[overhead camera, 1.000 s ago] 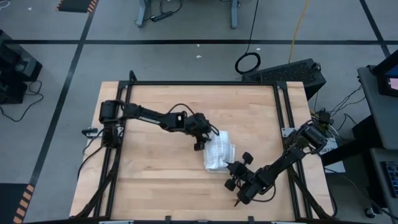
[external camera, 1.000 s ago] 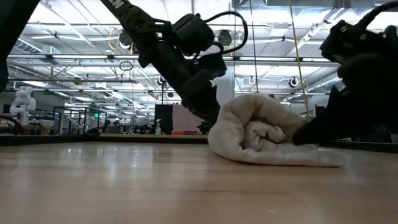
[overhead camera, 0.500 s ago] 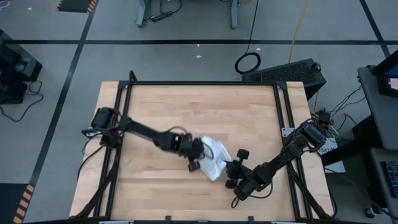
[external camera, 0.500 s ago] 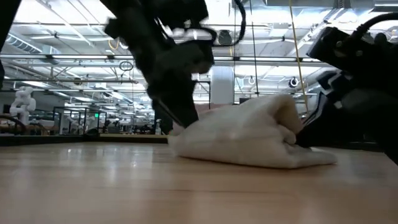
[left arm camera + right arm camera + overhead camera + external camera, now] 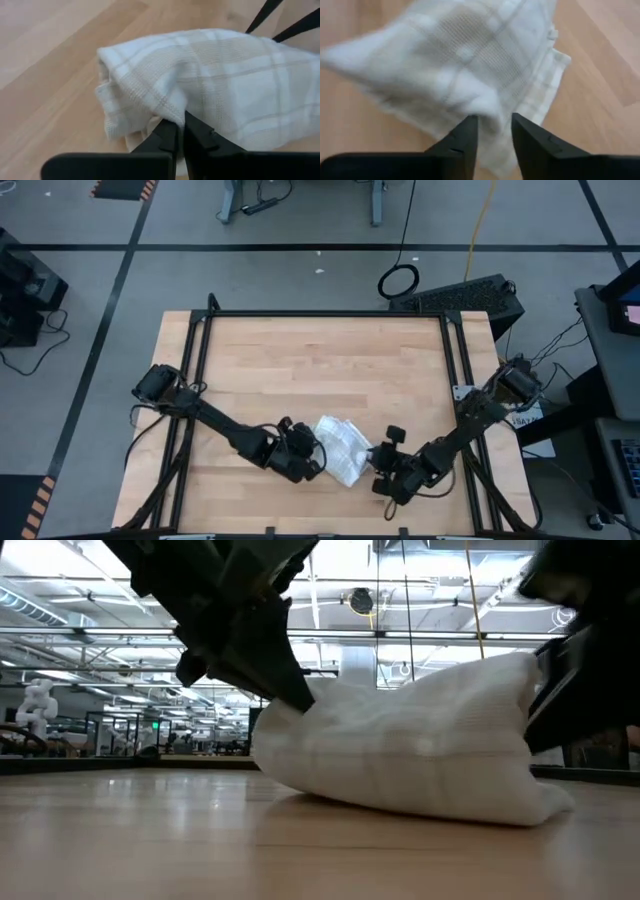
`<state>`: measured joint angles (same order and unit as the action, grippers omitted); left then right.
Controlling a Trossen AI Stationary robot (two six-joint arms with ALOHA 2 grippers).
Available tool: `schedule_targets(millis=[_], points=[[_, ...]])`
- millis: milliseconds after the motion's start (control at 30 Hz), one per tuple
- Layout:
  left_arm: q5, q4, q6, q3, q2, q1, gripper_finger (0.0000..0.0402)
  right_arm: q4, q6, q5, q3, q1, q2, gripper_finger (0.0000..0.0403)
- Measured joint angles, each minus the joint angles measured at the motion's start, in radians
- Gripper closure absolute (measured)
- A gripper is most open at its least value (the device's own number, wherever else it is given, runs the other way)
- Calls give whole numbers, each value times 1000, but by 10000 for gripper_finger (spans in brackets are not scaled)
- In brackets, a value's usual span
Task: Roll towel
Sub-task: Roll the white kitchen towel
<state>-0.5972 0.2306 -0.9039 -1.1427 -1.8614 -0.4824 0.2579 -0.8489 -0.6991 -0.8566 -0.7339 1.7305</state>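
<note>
The towel (image 5: 341, 450) lies bunched, not neatly rolled, near the table's (image 5: 320, 350) front edge, the left gripper (image 5: 178, 134) pinching one end and the right gripper (image 5: 493, 131) parted at the other, so shaping remains.

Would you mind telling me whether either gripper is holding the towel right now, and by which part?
The left gripper is shut on the towel's edge fold. The right gripper has its jaws parted at the opposite end; a hold there cannot be told.

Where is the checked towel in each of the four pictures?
High view: towel near the table's front edge, between both grippers.
Low view: towel fills the middle and right.
Left wrist view: towel fills the middle and right.
Right wrist view: towel fills the upper middle.
Shared landmark: the wooden table.
</note>
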Motion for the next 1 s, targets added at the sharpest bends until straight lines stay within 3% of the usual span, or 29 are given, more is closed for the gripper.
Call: schedule_targets(millis=[267,400,567,700,867,1000], points=[[-40,4,248,0,30,-58,379,27,-154,12,0,-141,-77,229],[-47,32,430,1,72,-92,362,-225,-51,-142,-1,-228,15,225],[9,76,491,-2,103,-125,282,-527,246,-242,-8,-249,184,210],[103,93,444,0,90,-150,194,-598,415,-255,-75,-214,294,165],[-10,170,440,0,81,-216,103,-572,599,-373,-189,-201,382,98],[-115,343,388,-1,110,-289,81,-495,649,-427,-261,-220,401,74]])
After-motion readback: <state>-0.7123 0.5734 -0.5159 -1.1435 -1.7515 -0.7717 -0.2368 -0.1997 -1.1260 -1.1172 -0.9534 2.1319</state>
